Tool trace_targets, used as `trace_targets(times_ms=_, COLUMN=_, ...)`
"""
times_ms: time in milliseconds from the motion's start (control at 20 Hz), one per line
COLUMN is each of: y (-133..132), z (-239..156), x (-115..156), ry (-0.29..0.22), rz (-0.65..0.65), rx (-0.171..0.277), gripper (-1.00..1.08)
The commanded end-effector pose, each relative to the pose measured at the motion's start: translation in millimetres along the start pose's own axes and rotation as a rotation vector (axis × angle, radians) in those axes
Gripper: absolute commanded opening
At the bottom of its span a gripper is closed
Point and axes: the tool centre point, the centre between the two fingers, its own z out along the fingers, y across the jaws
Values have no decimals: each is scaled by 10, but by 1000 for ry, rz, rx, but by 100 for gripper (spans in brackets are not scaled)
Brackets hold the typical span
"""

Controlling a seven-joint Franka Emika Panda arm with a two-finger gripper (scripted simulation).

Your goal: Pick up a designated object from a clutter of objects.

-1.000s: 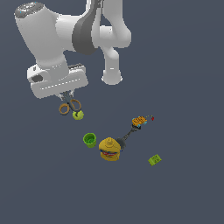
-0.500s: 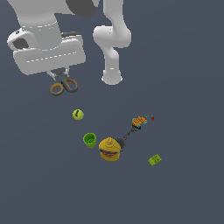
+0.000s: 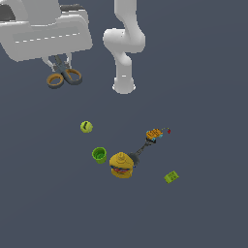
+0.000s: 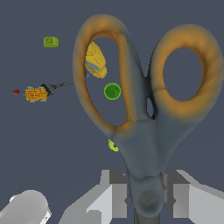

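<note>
Gripper point(image 4: 146, 199) pinches the scissors point(image 4: 144, 109) near the pivot, high above the floor. Risk: that narrow hold might let them swivel or drop toward the yellow bottle point(image 3: 121, 165), cup point(image 3: 99, 154) and ball point(image 3: 86, 127); contact width is unclear.

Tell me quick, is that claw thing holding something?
Gripper: closed on the small scissors with tan-orange ring handles and dark grey blades, lifted clear of the floor.
</note>
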Motion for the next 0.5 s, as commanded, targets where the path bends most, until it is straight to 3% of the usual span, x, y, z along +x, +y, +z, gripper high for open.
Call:
trace_targets(times_ms=0, y=-2, z=-83, x=3, ry=0, rz=1, rx=0, gripper=-100)
trace_targets(times_ms=450, y=6, z=-103, x=13, ry=0, rz=1, rx=0, gripper=-100)
